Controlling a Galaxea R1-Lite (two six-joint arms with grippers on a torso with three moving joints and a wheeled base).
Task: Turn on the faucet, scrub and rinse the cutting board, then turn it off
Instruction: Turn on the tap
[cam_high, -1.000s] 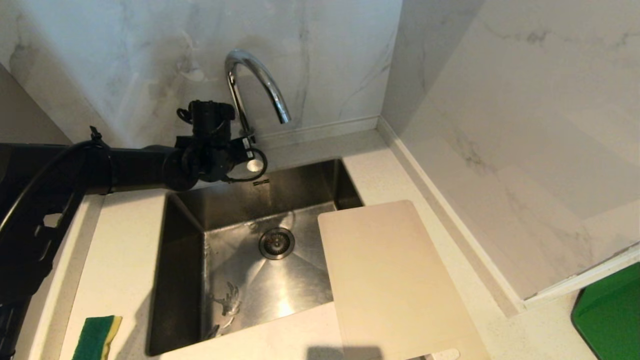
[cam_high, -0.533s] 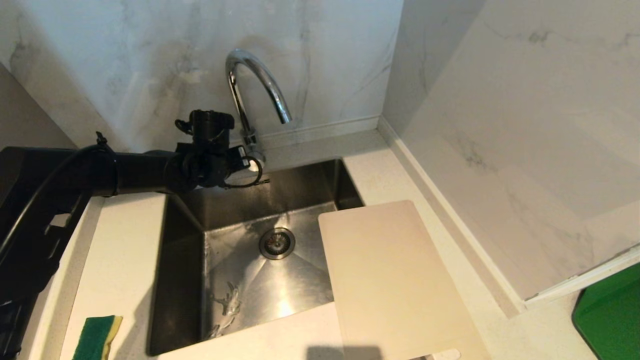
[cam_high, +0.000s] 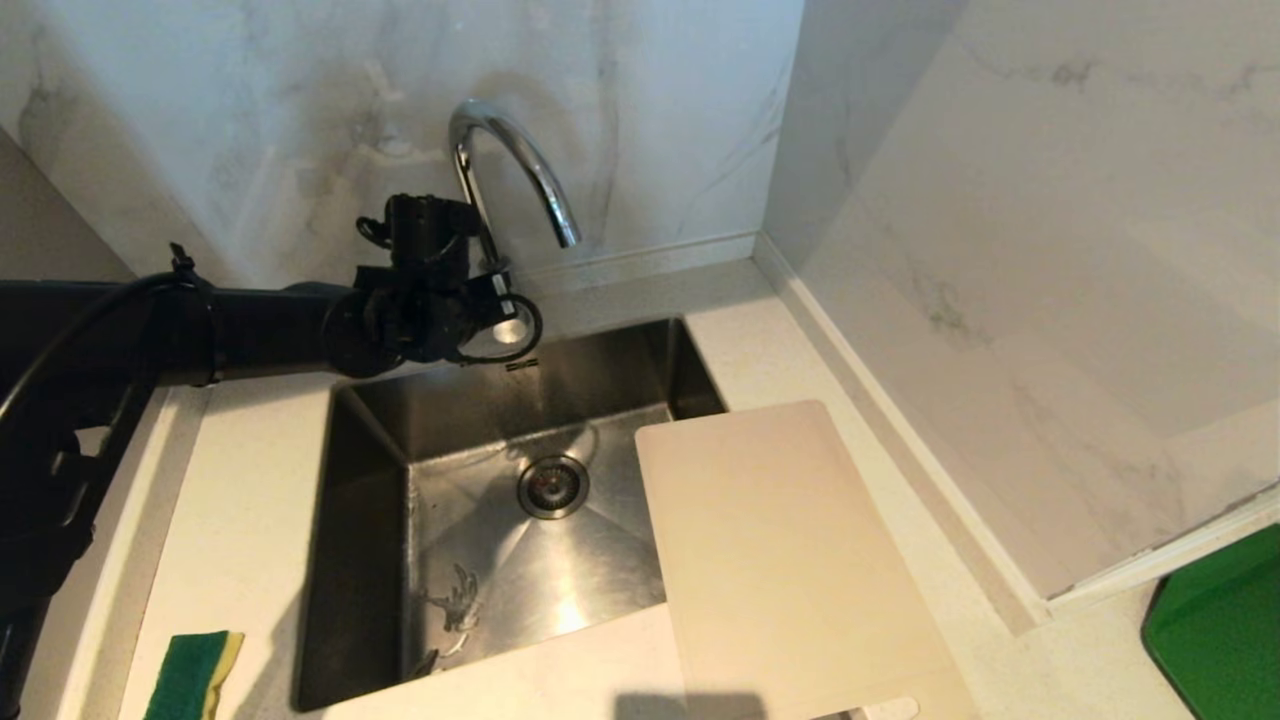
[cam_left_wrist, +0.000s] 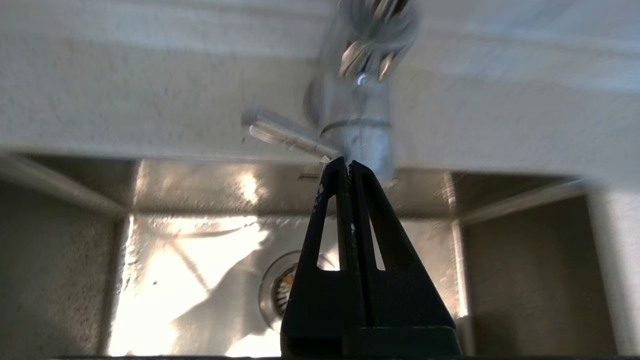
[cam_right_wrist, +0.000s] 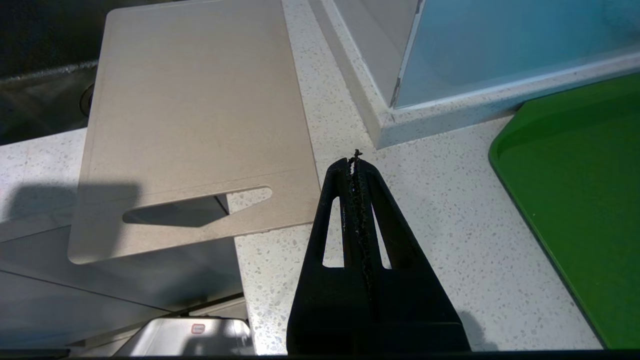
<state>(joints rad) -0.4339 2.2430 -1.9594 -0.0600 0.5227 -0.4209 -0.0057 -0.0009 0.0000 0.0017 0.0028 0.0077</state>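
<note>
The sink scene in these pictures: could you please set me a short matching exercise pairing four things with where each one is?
Things:
1. off-white plastic cutting board
2. green and yellow sponge
3. shut left gripper
4. round metal drain

Places:
A. on the counter left of the sink
B. at the base of the chrome gooseneck faucet
C. in the sink floor
D. over the sink's right edge

Pairs: 1-D, 2-A, 3-B, 4-C

Faucet (cam_left_wrist: 357, 120) blurred in left wrist view, spout cut off at frame edge. Left gripper (cam_high: 500, 300) hides faucet base in head view. Cutting board (cam_high: 790, 560) near end cropped.
</note>
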